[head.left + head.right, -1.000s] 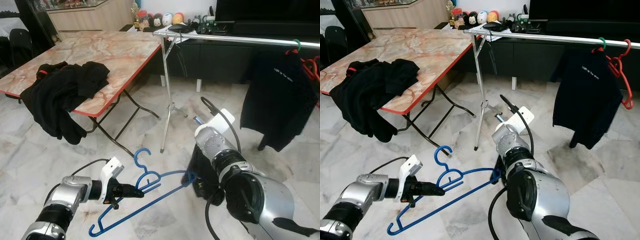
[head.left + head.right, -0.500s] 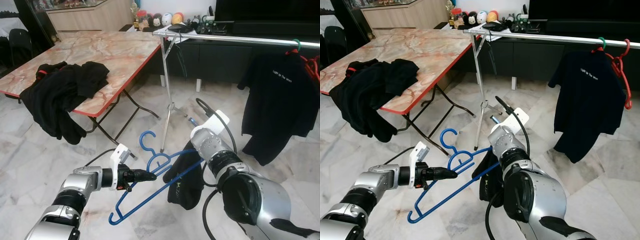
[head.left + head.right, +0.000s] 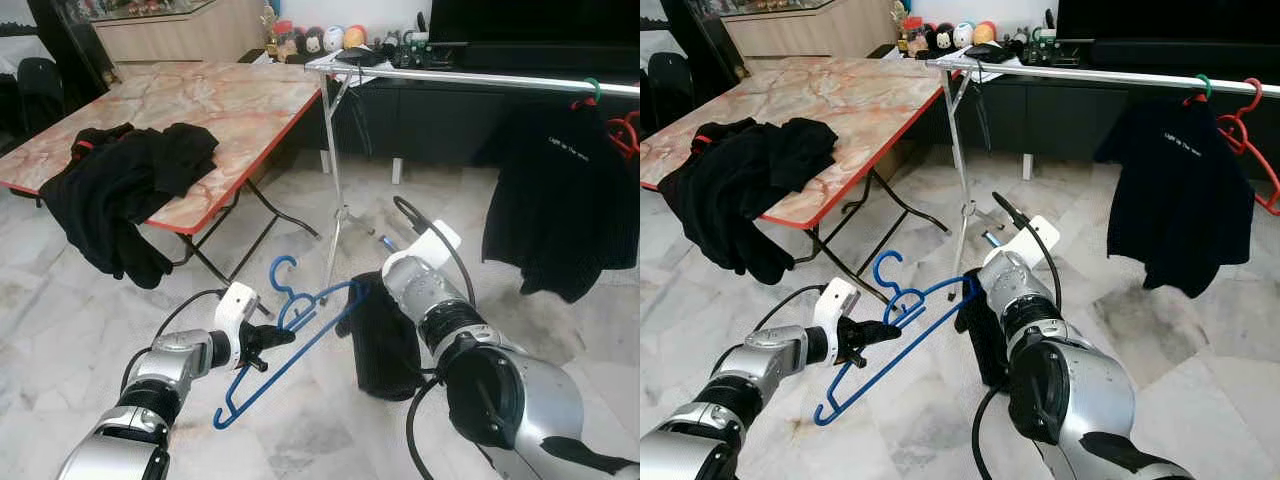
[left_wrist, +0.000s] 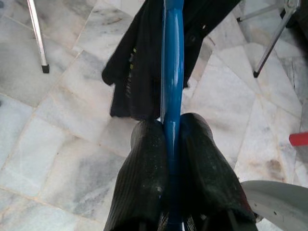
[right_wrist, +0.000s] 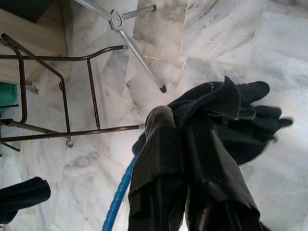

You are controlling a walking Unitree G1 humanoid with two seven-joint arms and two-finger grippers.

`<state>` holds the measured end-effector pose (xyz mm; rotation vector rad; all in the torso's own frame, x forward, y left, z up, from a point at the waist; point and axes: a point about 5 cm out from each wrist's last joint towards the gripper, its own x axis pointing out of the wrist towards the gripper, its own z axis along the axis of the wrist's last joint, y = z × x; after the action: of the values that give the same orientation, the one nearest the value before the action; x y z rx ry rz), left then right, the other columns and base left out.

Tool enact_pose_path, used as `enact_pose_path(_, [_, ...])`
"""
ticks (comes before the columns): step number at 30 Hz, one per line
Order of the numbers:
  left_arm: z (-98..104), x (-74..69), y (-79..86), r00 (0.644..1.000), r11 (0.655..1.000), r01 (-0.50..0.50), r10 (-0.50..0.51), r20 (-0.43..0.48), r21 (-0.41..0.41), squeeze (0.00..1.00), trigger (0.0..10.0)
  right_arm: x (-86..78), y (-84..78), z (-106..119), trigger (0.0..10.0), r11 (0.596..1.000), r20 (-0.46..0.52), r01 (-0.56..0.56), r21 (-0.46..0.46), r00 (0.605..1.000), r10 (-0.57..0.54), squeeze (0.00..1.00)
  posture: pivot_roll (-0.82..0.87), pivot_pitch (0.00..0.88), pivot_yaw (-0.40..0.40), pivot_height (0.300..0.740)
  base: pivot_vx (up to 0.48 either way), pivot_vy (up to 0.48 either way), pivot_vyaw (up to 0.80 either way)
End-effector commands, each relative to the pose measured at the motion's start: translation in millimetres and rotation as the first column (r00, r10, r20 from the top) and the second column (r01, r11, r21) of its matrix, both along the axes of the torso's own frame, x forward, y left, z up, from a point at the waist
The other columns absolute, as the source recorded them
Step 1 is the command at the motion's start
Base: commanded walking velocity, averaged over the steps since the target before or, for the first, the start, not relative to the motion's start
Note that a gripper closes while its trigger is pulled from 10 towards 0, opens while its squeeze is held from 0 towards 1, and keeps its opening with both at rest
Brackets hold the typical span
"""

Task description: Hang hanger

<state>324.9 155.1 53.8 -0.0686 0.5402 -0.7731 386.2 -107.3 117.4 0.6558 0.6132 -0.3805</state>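
Two grips share the load: my left gripper (image 3: 262, 343) pinches the blue hanger (image 3: 290, 345) at mid-bar, its long axis slanting up toward my right gripper (image 5: 185, 120), clamped on the black garment (image 3: 380, 340). Farther right and higher runs the rail (image 3: 500, 80).

Blue hanger (image 3: 283, 343) now swung closer in toward the left arm than a second ago, left gripper (image 3: 270, 340) pulled back nearer the body. Black garment (image 3: 383, 340) held by the right gripper (image 5: 185, 120), now hanging straight down beside the hanger's far end rather than bunched low by the arm.
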Motion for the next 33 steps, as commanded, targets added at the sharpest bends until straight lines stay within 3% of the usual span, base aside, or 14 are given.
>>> enact_pose_path(1, [2, 1.0, 8.1, 0.999, 0.999, -0.047, 0.047, 0.025, -0.011, 0.0, 10.0, 2.8, 4.9, 7, 10.0, 1.0, 0.021, -0.007, -0.003, 1.0, 0.007, 0.0, -0.13, 0.0, 0.163, 0.74, 0.0, 0.0, 0.0])
enact_pose_path(5, [1, 1.3, 7.9, 0.998, 0.999, -0.051, 0.051, 0.028, -0.008, 0.0, 10.0, 2.8, 4.9, 7, 10.0, 1.0, 0.021, -0.007, -0.003, 1.0, 0.007, 0.0, -0.13, 0.0, 0.163, 0.74, 0.0, 0.0, 0.0])
enact_pose_path(9, [9, -1.4, -2.8, 0.997, 0.99, 0.081, -0.081, 0.003, -0.114, 0.0, 10.0, 2.0, 14.1, 7, 10.0, 0.999, 0.02, -0.039, 0.0, 0.999, 0.039, 0.0, -0.14, 0.0, 0.163, 0.74, 0.0, 0.0, 0.0])
enact_pose_path(14, [12, -2.6, -5.1, 0.988, 0.98, 0.147, -0.151, -0.016, -0.136, 0.0, 10.0, 2.0, 15.1, 8, 10.0, 0.999, 0.021, -0.043, 0.002, 0.999, 0.043, 0.0, -0.14, 0.0, 0.169, 0.74, 0.0, 0.0, 0.0])
enact_pose_path(19, [11, 0.3, -5.8, 0.992, 0.987, 0.125, -0.127, -0.013, -0.105, 0.0, 10.0, 3.1, 19.4, 12, 10.0, 0.999, 0.027, -0.05, 0.012, 0.998, 0.05, 0.0, -0.14, 0.0, 0.174, 0.74, 0.0, 0.0, 0.0])
enact_pose_path(23, [6, 4.3, -5.2, 0.999, 0.999, 0.045, -0.045, -0.003, -0.028, 0.0, 10.0, 3.4, 23.5, 14, 10.0, 0.998, 0.026, -0.054, 0.021, 0.998, 0.054, 0.0, -0.15, 0.0, 0.177, 0.74, 0.0, 0.0, 0.0])
enact_pose_path(27, [8, 7.2, -7.7, 1.0, 0.998, -0.008, 0.009, 0.014, -0.064, 0.0, 10.0, 2.5, 27.4, 15, 10.0, 0.998, 0.018, -0.057, 0.035, 0.998, 0.057, 0.0, -0.15, 0.0, 0.178, 0.74, 0.0, 0.0, 0.0])
enact_pose_path(33, [11, 8.1, -12.7, 1.0, 0.994, 0.01, -0.008, 0.015, -0.109, 0.0, 10.0, -0.1, 36.8, 13, 10.0, 0.996, 0.005, -0.077, 0.049, 0.997, 0.077, 0.0, -0.15, 0.0, 0.178, 0.74, 0.0, 0.0, 0.0])
